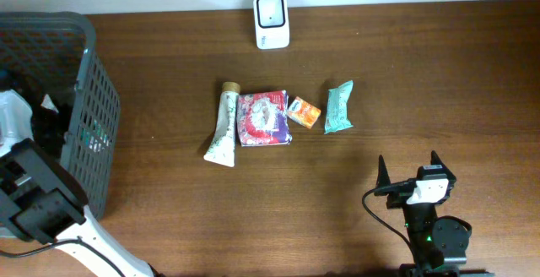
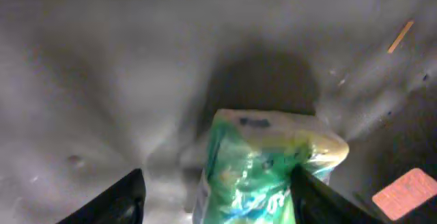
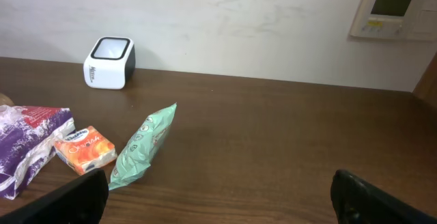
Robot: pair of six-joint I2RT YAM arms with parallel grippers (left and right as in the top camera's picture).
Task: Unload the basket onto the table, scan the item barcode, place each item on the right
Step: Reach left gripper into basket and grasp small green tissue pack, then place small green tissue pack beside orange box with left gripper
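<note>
In the left wrist view a glossy green and white packet [image 2: 266, 162] lies on the grey floor of the basket, between the fingers of my left gripper [image 2: 218, 186]. The right finger [image 2: 317, 197] touches the packet's side; a gap shows between the left finger [image 2: 123, 200] and the packet, so the jaws stand open around it. The white barcode scanner [image 1: 272, 20] stands at the table's far edge, also visible as the scanner [image 3: 109, 62] in the right wrist view. My right gripper [image 1: 412, 171] rests open and empty at the front right, over bare wood [image 3: 222, 197].
The dark mesh basket [image 1: 93, 116] stands at the left. A row lies mid-table: a pale tube [image 1: 224, 125], a red-purple packet [image 1: 263, 118], a small orange pack [image 1: 305, 112], a mint packet [image 1: 339, 107]. A reddish thing [image 2: 407, 191] lies beside the green packet.
</note>
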